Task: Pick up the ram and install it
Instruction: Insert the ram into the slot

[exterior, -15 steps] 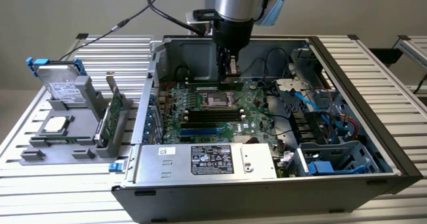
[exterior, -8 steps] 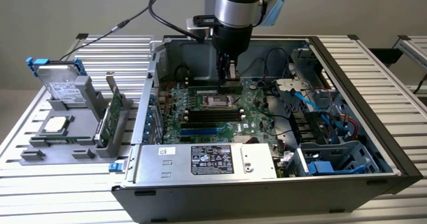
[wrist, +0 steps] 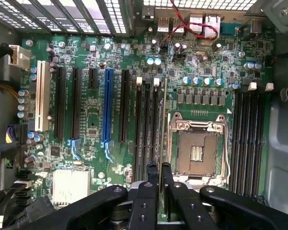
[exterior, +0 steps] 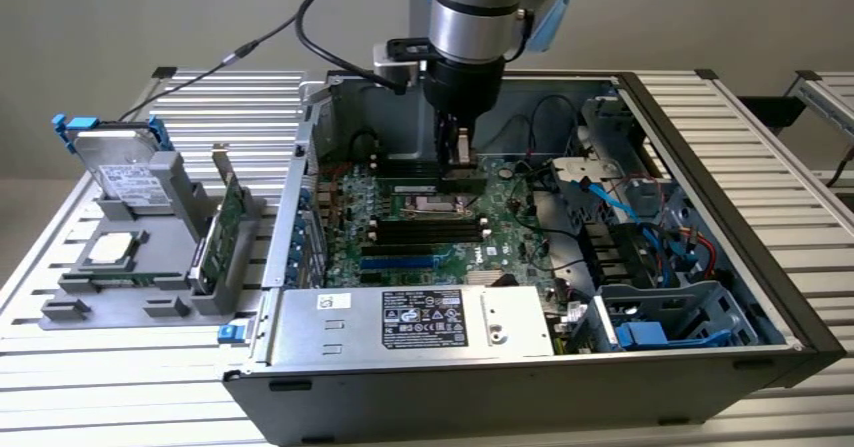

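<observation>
Over the motherboard (exterior: 514, 237), the gripper (exterior: 458, 162) has its jaws clamped on the ram (exterior: 427, 180), held edge-down, its long axis parallel to the black slots (wrist: 143, 129) beside the processor socket (wrist: 198, 153).

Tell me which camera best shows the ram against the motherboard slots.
The wrist view: the ram runs edge-on out from the gripper, shut on it, along the black slots beside the processor socket. The exterior view shows its long side under the gripper, but not which slot it lines up with.
</observation>
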### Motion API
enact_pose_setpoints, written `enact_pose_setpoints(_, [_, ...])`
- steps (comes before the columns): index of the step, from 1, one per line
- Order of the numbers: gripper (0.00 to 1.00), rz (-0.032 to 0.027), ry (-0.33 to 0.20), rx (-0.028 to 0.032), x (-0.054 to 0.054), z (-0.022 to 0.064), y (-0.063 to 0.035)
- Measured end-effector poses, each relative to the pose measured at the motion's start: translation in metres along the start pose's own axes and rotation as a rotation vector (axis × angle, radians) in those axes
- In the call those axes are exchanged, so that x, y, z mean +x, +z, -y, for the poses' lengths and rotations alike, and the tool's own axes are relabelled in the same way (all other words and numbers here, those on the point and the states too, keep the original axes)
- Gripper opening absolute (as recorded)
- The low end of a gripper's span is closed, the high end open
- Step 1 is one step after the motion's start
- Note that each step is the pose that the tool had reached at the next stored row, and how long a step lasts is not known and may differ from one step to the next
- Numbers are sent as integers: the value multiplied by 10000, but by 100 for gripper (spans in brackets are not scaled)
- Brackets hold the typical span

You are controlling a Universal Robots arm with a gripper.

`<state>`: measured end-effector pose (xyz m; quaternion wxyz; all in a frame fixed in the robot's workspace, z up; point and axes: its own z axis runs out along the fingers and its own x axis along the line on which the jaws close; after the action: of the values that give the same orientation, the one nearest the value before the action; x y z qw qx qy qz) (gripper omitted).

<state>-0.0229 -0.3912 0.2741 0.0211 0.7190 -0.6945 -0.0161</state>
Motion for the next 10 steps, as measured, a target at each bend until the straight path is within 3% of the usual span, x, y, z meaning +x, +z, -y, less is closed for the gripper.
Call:
enact_pose_setpoints(6, [13,3,71,3,105,-2,34])
enact_pose_setpoints(10, [13,-16,190,5,119,-2,98])
